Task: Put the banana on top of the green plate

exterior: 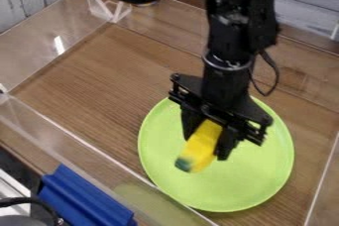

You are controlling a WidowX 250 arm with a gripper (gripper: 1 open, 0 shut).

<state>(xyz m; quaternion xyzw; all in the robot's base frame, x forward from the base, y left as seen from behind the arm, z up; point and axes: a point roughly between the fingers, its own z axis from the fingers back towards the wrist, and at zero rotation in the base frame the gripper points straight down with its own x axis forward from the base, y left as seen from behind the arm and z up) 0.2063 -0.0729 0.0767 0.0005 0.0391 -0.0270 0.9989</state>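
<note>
Yellow banana (200,147) clamped tight in gripper (215,136), tilted, over green plate (259,175), lower right of frame.

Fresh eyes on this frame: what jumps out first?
The big green plate at lower right, and the black gripper pointing straight down over its middle, shut on the yellow banana. The banana hangs tilted, its dark tip low over the plate. A blue object sits at the bottom left edge.

Banana (200,147): yellow, dark green tip. Plate (259,175): lime green, plain. Gripper (219,143): black. Table (99,76): brown wood grain. Blue object (82,202) at front.
</note>
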